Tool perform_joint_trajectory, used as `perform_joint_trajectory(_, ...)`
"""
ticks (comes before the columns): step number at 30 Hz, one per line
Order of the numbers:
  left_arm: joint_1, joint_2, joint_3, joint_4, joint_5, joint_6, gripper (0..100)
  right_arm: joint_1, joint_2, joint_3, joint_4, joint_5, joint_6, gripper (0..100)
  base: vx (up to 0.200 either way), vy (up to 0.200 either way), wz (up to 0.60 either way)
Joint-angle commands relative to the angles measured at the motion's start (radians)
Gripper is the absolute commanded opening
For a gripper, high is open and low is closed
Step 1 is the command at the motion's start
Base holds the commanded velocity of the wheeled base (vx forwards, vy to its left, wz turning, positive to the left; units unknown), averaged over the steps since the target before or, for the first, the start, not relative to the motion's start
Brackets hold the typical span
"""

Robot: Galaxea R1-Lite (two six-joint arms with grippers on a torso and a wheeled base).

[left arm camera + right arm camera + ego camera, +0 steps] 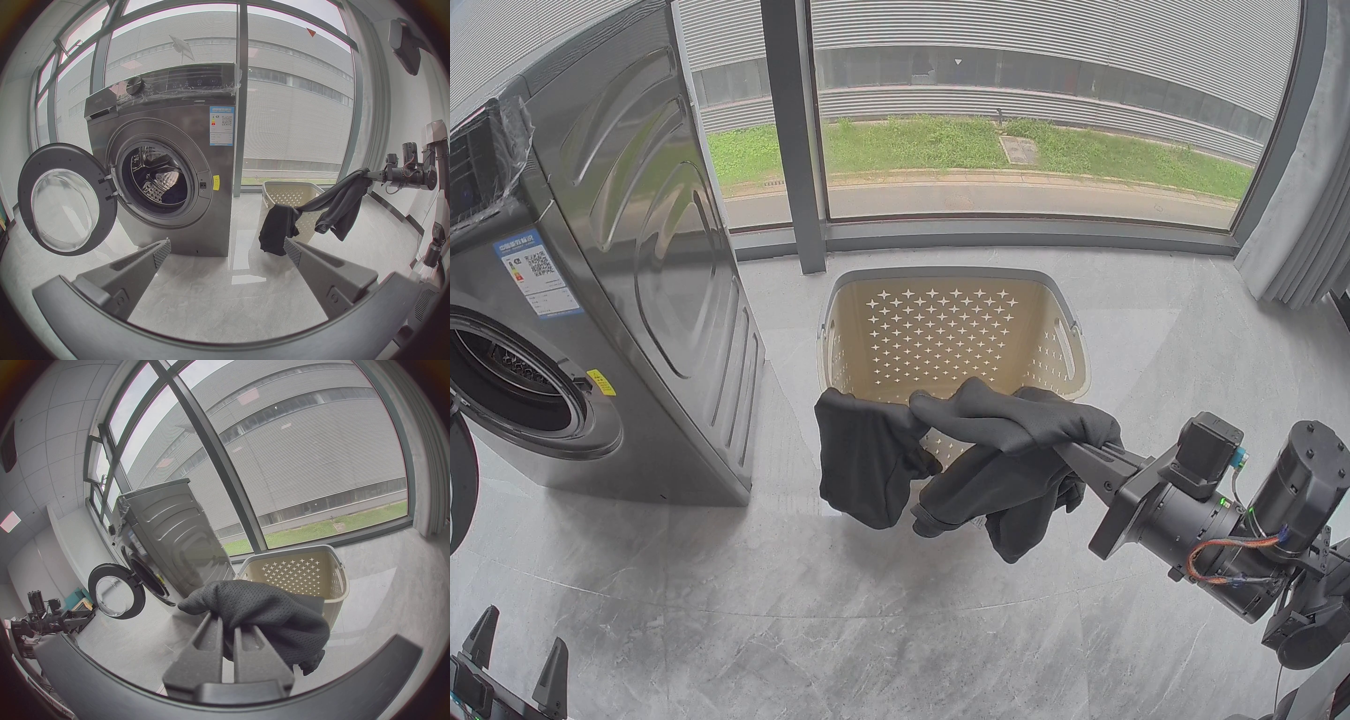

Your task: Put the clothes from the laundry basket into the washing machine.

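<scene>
Our right end effector clamps the dark garment, stretched sideways toward the washing machine, left end effector wide

The dark garment hides the laundry basket's near rim and the right pincer's tips.

Floor: grey marble-pattern tile, glossy. Full-height window along the far wall, split by a dark upright post. Grey curtain gathered at the window's right end. Outside: grass strip, paved path, ribbed grey building. Dark fitting high on the white wall, possibly a mounted device; type unclear.
</scene>
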Motion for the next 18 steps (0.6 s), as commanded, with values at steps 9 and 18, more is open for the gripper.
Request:
perform_joint_trajectory(9,0.0,-0.011,0.015,0.0,0.0,0.0,100,0.009,0.008,0.0,-0.007,0.0,0.004,0,-0.044,0.022,0.0)
perform_joint_trajectory(18,0.0,-0.011,0.015,0.0,0.0,0.0,100,0.009,0.008,0.002,-0.026,0.0,0.004,0,0.0,0.2,0.0)
